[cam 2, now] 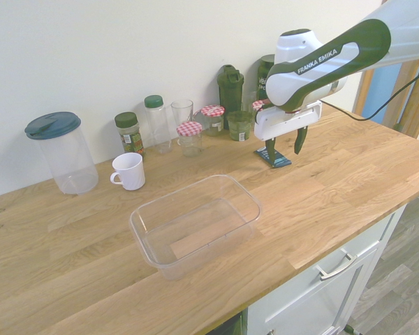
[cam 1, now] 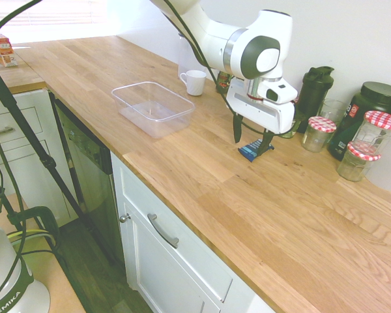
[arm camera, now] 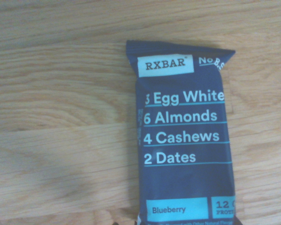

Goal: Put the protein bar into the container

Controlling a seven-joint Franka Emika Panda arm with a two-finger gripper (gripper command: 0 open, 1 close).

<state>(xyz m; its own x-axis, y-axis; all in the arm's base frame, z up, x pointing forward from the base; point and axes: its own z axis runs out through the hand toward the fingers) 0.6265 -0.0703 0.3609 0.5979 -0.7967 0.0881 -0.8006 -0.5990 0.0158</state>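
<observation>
Dark blue wrapper: protein bar (cam 1: 253,150) flat on counter (cam 1: 202,215), container (cam 1: 153,119) toward ten o'clock in first exterior view. Pincer (cam 1: 252,139) wide, empty, just above bar. Apparently lining up grasp; next, lower, then close.

In first exterior view, we look down along worktop (cam 1: 202,195) from cupboard-front side, wall beyond. In second exterior view, we face wall obliquely from above, opposite side of arm, container (cam 2: 195,223) nearest us. Both share container, mug (cam 2: 129,172), jars. In wrist view, we look down from close over protein bar (arm camera: 185,136), which all three share.
</observation>
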